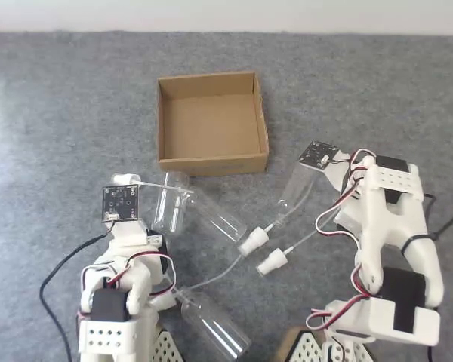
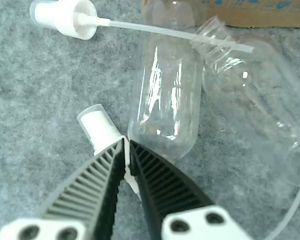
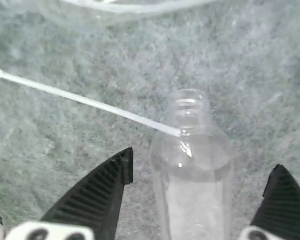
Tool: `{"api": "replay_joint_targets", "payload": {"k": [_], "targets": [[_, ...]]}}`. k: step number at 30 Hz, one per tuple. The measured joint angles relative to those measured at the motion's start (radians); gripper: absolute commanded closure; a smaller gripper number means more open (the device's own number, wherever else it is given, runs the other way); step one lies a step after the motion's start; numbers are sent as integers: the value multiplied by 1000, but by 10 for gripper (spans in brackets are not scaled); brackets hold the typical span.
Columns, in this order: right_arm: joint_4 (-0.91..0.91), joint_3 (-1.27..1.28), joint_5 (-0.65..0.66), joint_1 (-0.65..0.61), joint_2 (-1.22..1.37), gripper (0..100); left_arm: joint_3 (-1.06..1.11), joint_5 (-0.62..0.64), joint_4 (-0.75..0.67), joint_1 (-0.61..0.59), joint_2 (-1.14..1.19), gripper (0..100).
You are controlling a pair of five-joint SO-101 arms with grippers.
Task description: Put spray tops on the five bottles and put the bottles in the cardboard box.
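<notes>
Several bottles (image 1: 214, 216) lay on the carpet (image 1: 60, 113) just beside the cardboard box (image 1: 211, 162). From the left wrist, the left gripper (image 2: 126, 145) pinched a spray top (image 2: 99, 126). From the right wrist, the right gripper (image 3: 204, 160) gaped wide astride an uncapped bottle (image 3: 195, 200).

The left arm (image 1: 119, 298) stood at the near left of the table, folded low over its base, with its wrist pointing towards the far edge. The left gripper (image 2: 126, 143) had its two black ribbed jaws pressed almost together (only a sliver showed between them), pinching the thin neck of a white spray top (image 2: 97, 125). The right arm (image 1: 392, 226) rose from the near right and stretched farther forward, its wrist turned inward. The right gripper (image 3: 202, 165) was spread wide, its jaws well apart.
</notes>
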Motion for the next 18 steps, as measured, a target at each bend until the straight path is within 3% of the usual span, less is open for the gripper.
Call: {"api": "replay_joint_targets", "payload": {"k": [3, 9, 18], "targets": [[0, 0, 0, 0, 0, 640, 0, 0, 0, 0, 0, 987], [0, 0, 0, 0, 0, 796, 0, 0, 0, 0, 0, 987], [0, 0, 0, 0, 0, 913, 0, 0, 0, 0, 0, 987]]}}
